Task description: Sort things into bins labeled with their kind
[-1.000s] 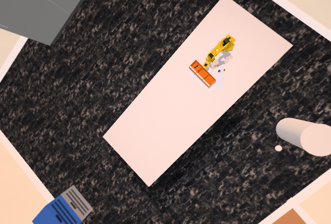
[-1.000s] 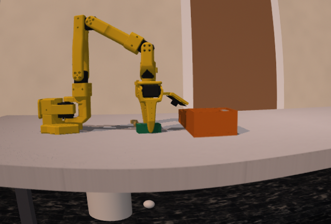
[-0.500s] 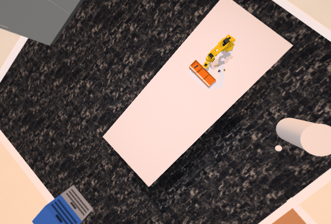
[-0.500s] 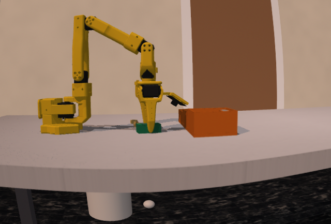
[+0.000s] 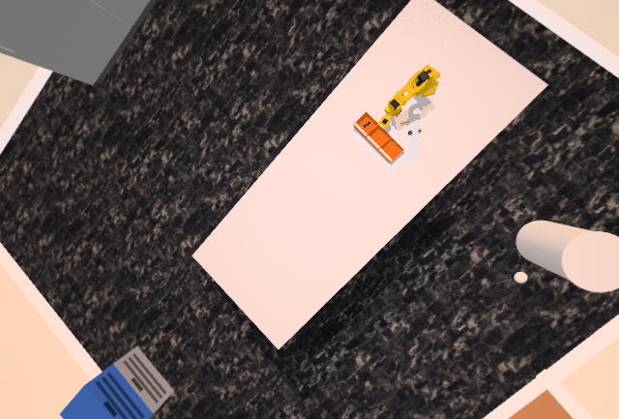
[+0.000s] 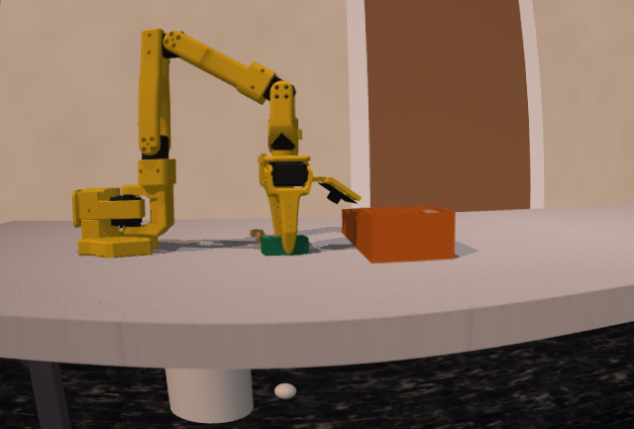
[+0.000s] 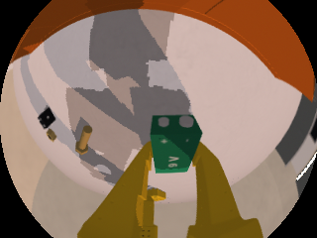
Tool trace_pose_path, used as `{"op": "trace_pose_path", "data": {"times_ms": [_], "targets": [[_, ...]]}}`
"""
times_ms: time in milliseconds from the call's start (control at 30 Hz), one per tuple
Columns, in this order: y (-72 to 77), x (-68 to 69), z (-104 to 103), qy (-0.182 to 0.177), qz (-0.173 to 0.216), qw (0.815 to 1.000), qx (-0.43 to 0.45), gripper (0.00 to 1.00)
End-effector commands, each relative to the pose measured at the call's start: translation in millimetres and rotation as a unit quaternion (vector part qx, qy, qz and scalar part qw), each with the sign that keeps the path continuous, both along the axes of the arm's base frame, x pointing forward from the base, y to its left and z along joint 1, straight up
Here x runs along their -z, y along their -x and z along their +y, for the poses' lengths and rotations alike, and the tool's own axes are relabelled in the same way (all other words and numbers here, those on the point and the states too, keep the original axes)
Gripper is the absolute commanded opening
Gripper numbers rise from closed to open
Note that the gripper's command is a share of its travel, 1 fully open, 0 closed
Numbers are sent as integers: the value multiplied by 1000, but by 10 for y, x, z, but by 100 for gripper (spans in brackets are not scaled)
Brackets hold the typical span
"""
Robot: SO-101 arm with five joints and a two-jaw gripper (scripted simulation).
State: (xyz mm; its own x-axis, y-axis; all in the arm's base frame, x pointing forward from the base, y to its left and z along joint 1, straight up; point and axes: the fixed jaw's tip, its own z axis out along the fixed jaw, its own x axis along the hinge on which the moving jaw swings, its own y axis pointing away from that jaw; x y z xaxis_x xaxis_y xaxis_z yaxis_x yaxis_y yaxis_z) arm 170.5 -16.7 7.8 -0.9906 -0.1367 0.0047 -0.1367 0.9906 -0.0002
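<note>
A long, pale pink rectangular table top (image 5: pixel 309 234) carried the yellow arm's base (image 6: pixel 115 246), a row of orange rectangular bins (image 6: pixel 404 234) and a small green battery resting flat just beside the bins. A small tan peg (image 7: pixel 85 138) and a tiny black piece (image 7: pixel 47 117) lay apart from the battery, with a tiny tan bit (image 7: pixel 52 134) close to the black piece.

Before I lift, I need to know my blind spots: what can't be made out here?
- Bin labels: too small in the top view, facing away in exterior.
- Small dark piece and tan peg: too tiny to identify.
- Green battery underside: hidden between the gripper jaws.
</note>
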Motion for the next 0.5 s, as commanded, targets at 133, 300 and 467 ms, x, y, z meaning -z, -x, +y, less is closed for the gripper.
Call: {"op": "trace_pose_path", "data": {"times_ms": [133, 300, 467], "targets": [[-32, -24, 11, 1, -10, 1000, 0, 0], [-44, -94, 4, 1, -10, 1000, 0, 0], [-53, -199, -6, 1, -10, 1000, 0, 0]]}}
